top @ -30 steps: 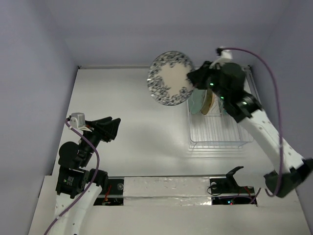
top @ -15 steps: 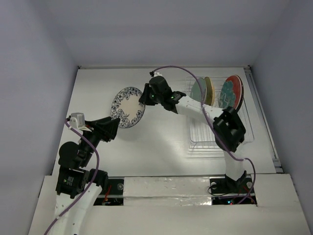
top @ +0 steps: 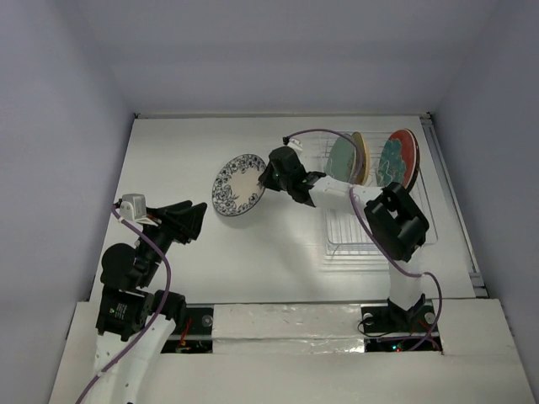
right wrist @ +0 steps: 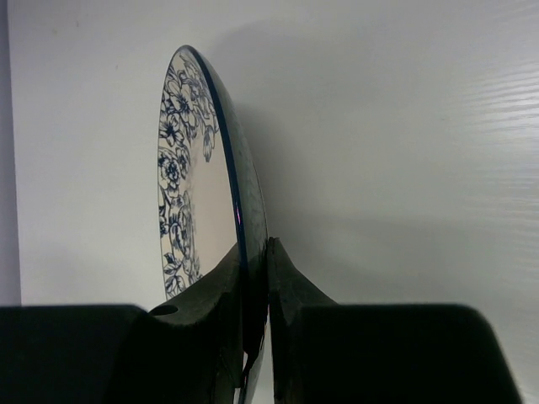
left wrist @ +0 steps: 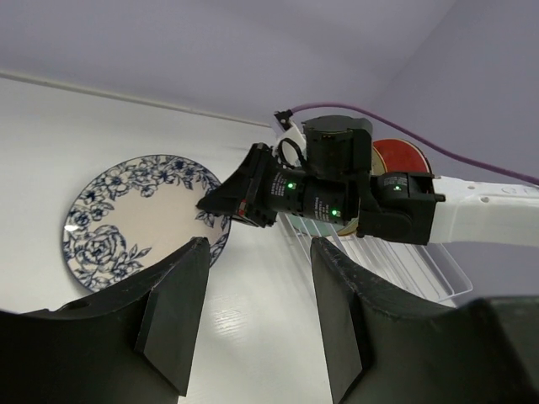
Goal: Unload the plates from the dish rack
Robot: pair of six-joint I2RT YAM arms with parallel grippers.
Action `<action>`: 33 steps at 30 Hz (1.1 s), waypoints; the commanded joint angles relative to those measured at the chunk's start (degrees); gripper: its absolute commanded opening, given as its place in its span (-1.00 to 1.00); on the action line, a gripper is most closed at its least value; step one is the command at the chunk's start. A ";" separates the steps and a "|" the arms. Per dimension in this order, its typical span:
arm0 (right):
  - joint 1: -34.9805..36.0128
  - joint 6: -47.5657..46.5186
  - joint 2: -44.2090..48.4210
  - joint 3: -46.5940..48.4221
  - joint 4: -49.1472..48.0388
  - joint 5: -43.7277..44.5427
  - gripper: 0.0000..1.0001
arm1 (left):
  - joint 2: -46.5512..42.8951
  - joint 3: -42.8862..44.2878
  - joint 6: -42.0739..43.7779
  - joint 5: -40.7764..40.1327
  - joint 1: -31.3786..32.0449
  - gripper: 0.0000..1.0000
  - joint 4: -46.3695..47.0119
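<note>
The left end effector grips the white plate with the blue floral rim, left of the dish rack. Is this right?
No. The right end effector grips that plate by its rim, as the right wrist view shows; the left end effector is open and empty. The plate is indeed left of the dish rack.

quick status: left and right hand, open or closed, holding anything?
Left hand: open, holding nothing.
Right hand: closed on the rim of the white floral-rimmed plate.
</note>
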State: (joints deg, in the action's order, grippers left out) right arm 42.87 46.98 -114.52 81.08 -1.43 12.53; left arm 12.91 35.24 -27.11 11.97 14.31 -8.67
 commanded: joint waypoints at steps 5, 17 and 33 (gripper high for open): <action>-1.65 2.24 3.25 -4.17 -5.25 6.09 -0.79 | -0.25 -0.18 -0.13 0.16 0.37 -0.04 2.16; -1.65 0.04 3.25 -8.92 -4.02 3.90 0.25 | -0.43 -0.18 -0.31 -0.01 -0.15 -0.04 2.16; -2.35 -13.66 35.30 -11.81 11.09 16.54 -0.68 | -1.39 -0.09 -0.22 -0.71 -0.15 -0.07 1.72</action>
State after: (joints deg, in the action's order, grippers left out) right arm 40.93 38.44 -90.50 70.61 6.87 20.34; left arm 12.12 35.24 -27.14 11.88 14.24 -8.78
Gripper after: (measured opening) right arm 0.257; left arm 0.470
